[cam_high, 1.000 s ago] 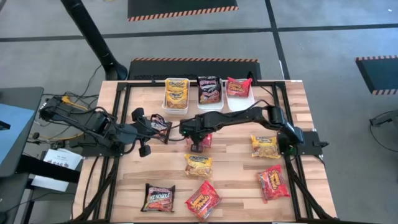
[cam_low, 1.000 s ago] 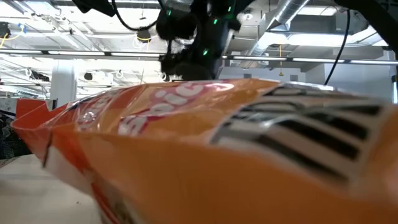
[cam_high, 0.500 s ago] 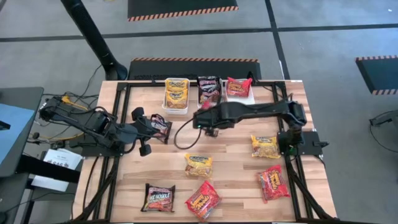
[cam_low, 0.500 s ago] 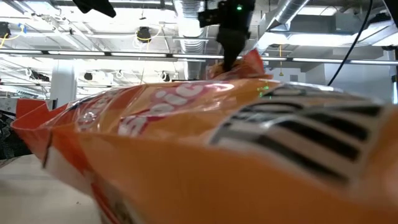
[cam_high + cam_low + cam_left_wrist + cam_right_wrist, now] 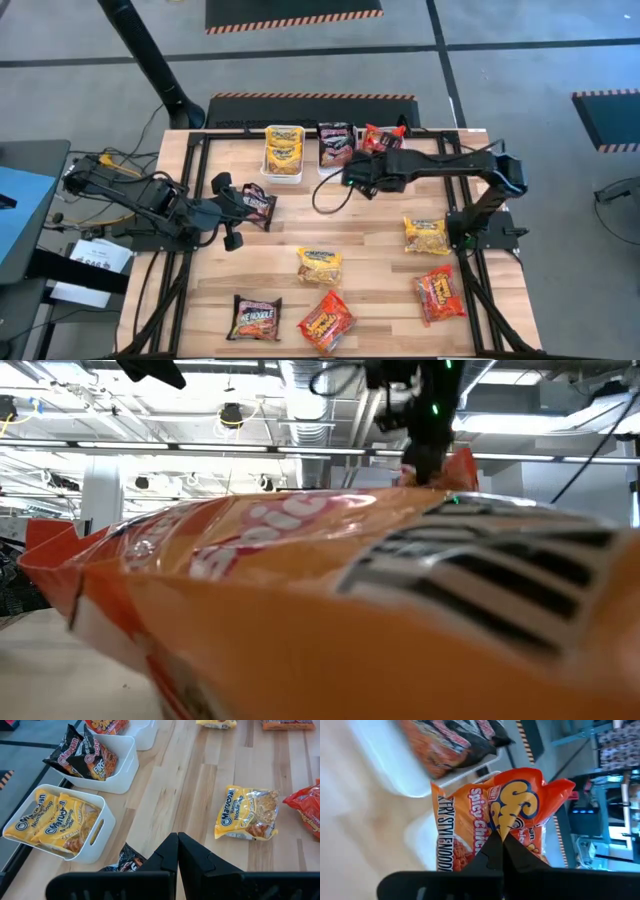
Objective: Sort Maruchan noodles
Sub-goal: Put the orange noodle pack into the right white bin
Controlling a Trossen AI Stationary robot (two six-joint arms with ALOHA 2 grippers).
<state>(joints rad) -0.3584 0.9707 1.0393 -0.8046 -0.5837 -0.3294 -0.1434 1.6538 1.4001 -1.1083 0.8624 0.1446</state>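
Right pincer (image 5: 352, 177) carried red packet (image 5: 512, 815) binward — bin rim (image 5: 400, 160) below.

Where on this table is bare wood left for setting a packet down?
Bare wood lies between the white plastic bins and the central yellow noodle packet, and at the right far corner. Crowded: the near edge, around the red crinkly packet.

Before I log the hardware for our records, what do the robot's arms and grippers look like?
Both are dark, jointed arms. The left gripper ends in two flat black tapered jaws; the right gripper looks the same. A thin black cable loops beneath the right arm, and a small green light glows on it.
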